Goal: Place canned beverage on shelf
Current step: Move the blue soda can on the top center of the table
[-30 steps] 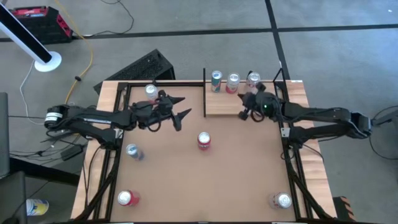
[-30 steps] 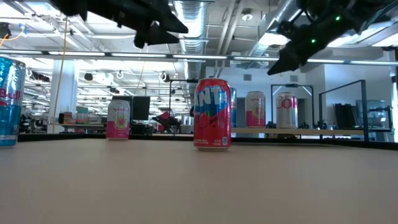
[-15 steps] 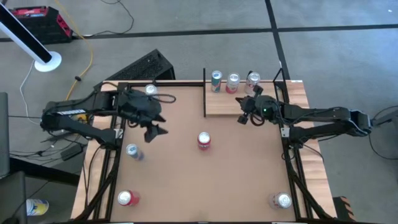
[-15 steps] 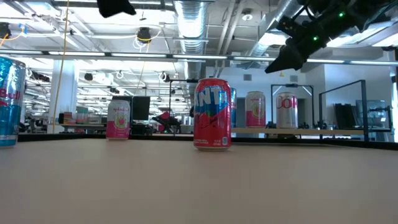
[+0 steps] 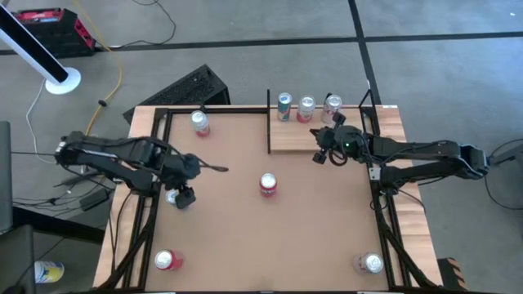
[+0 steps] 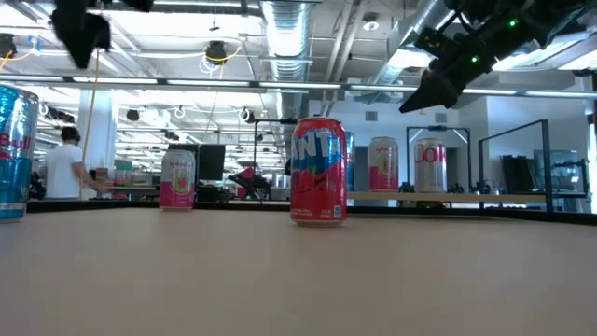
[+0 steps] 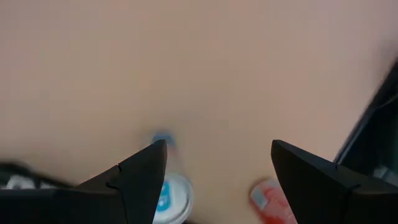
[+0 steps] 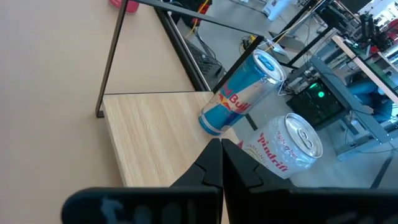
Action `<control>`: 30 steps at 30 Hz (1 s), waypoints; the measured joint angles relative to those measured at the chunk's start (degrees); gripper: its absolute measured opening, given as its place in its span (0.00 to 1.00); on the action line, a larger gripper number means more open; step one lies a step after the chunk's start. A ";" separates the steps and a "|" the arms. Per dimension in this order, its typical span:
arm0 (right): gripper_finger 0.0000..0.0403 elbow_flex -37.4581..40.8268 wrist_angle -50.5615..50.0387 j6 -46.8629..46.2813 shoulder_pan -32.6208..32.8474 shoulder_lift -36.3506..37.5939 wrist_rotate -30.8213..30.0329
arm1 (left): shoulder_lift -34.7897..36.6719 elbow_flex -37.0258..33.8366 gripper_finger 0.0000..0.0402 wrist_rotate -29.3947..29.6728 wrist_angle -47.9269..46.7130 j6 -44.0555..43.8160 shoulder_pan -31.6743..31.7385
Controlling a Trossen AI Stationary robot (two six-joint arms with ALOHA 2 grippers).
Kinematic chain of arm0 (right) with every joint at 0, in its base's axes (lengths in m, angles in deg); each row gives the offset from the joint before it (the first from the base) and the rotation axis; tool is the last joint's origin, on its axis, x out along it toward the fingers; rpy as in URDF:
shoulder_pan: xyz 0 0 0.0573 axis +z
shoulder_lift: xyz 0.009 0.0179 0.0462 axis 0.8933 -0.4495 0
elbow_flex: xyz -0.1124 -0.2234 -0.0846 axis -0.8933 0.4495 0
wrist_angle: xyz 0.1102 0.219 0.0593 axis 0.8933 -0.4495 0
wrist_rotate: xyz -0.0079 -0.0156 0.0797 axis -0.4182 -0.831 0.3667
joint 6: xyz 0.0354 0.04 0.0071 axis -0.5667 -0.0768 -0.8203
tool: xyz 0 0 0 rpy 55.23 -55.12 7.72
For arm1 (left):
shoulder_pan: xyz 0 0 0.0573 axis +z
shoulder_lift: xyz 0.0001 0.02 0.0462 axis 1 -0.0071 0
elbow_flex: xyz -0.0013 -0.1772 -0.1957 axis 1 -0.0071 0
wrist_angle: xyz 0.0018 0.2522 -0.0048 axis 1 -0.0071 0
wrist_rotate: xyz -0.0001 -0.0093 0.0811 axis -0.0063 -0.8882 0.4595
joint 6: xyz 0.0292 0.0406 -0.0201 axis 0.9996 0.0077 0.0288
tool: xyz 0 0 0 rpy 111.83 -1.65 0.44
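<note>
My left gripper (image 5: 184, 196) hangs over the blue can (image 5: 173, 197) near the table's left edge, fingers spread wide and holding nothing. In the left wrist view the can's round silver top (image 7: 166, 200) sits almost under my left finger (image 7: 142, 173), not centred between the two, so I judge I must shift sideways before dropping. Its long axis stands upright, a smooth metal cylinder on the matte brown table (image 5: 310, 220). My right gripper (image 5: 320, 155) waits, pinched shut and empty, at the near edge of the pale grained wooden shelf (image 5: 294, 135) in the far right corner, where three cans already stand. The left arm is clearly nearer this can.
</note>
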 joint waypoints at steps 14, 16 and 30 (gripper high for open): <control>0.05 0.02 -0.04 0.02 0.00 0.00 1.51 | 0.04 -11.42 0.68 -3.04 0.72 -0.08 -2.36; 0.05 0.02 -0.04 0.02 0.00 0.00 1.53 | 0.03 -11.77 0.68 -2.91 0.58 0.02 -2.36; 0.05 0.02 -0.09 0.15 0.00 0.00 1.55 | 0.02 -11.77 0.68 0.73 -1.77 5.55 -2.36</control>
